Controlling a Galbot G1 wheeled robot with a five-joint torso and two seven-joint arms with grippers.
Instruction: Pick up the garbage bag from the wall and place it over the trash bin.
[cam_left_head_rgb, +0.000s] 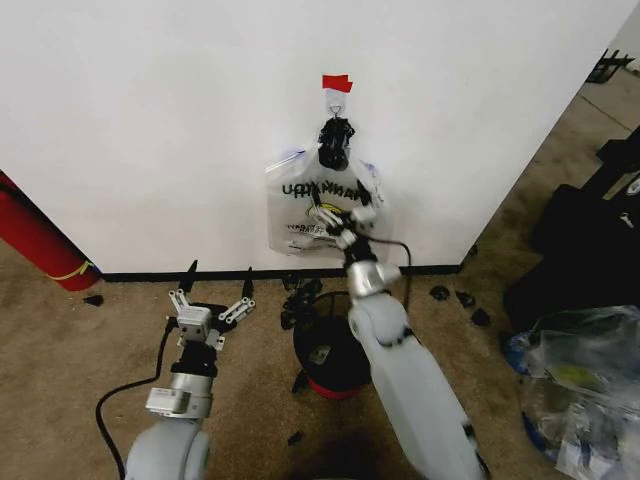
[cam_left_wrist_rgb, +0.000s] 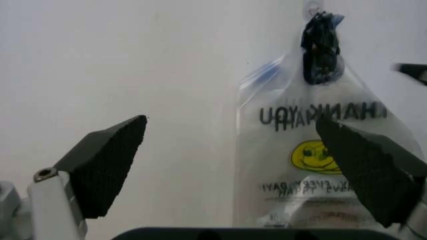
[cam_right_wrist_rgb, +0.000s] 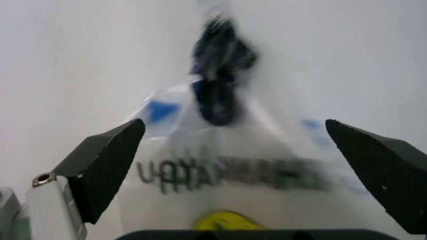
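garbage bag (cam_left_head_rgb: 318, 205): hangs from hook under red tape (cam_left_head_rgb: 337, 82) on wall (cam_left_head_rgb: 150, 120), black knotted top, yellow smiley print | right gripper (cam_left_head_rgb: 337, 222): raised at bag's lower front, jaws spread | trash bin (cam_left_head_rgb: 330, 355): floor below bag | left gripper (cam_left_head_rgb: 210, 304): raised, left of bag, jaws spread

Brown carpeted floor (cam_left_head_rgb: 60, 340) carries the black trash bin (cam_left_head_rgb: 325, 355) centrally, near the wall (cam_left_head_rgb: 150, 120), plastic heap (cam_left_head_rgb: 580, 390) right.
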